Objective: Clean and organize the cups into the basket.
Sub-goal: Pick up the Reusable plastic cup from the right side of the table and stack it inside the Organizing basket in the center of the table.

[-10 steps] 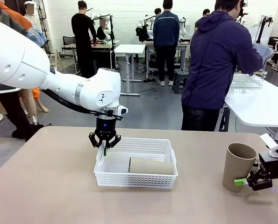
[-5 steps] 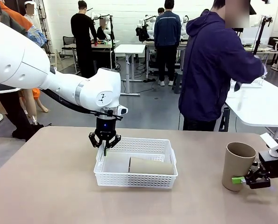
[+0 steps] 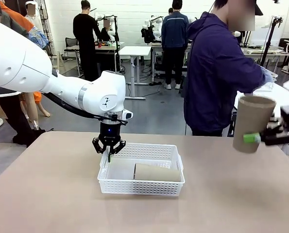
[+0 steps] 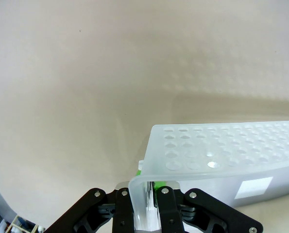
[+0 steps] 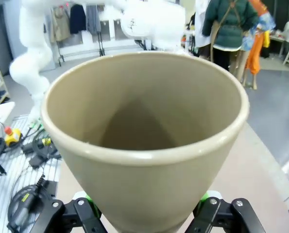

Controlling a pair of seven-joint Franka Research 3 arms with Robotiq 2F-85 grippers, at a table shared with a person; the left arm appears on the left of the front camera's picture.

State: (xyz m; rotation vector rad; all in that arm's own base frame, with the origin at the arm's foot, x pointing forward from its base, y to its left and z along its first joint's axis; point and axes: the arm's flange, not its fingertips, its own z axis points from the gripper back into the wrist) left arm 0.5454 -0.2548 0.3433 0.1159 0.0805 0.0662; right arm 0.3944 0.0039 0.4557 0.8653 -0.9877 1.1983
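Right gripper [image 3: 259,138] clamped on a tall tan-brown matte tumbler [image 3: 251,124], held mouth up in the air over the right side of the beige table [image 3: 52,194]; right wrist view adds the tumbler's bare inside and green pads [image 5: 210,196] pressing both its sides. Left gripper [image 3: 109,148] points straight down from a bent white arm at the left end of the shallow white lattice plastic basket [image 3: 139,187]; left wrist view shows its fingers [image 4: 167,208] pinching that end wall. Second tan tumbler [image 3: 156,172] lies on its side inside the basket.
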